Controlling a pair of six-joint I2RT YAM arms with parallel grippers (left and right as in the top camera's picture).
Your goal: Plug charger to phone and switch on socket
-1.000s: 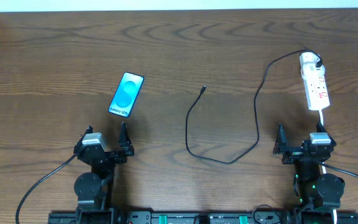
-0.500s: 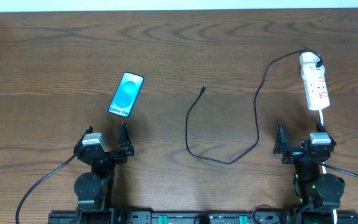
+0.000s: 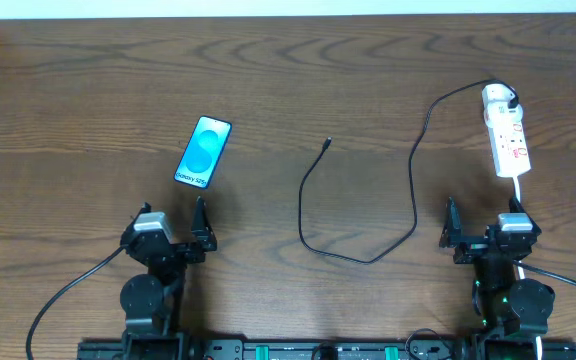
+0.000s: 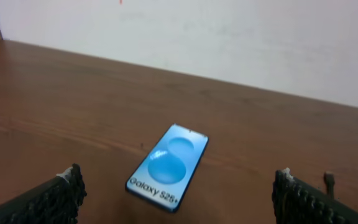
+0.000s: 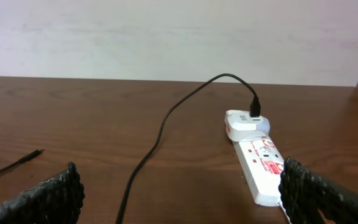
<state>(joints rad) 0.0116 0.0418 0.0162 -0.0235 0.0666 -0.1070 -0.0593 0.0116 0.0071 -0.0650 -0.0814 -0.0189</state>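
Observation:
The phone [image 3: 204,152] lies flat on the table, blue screen up, with a white "Galaxy S25" strip at its near end; it also shows in the left wrist view [image 4: 168,165]. The black charger cable [image 3: 414,215] loops from the white plug on the socket [image 3: 505,135] to its free tip [image 3: 328,143] mid-table. In the right wrist view the cable [image 5: 148,155] and the socket [image 5: 260,163] lie ahead. My left gripper [image 3: 172,232] is open and empty, just short of the phone. My right gripper [image 3: 482,232] is open and empty, just short of the socket.
The wooden table [image 3: 88,90] ends at a white wall at the back. The socket's white cord [image 3: 520,192] runs toward my right arm's base.

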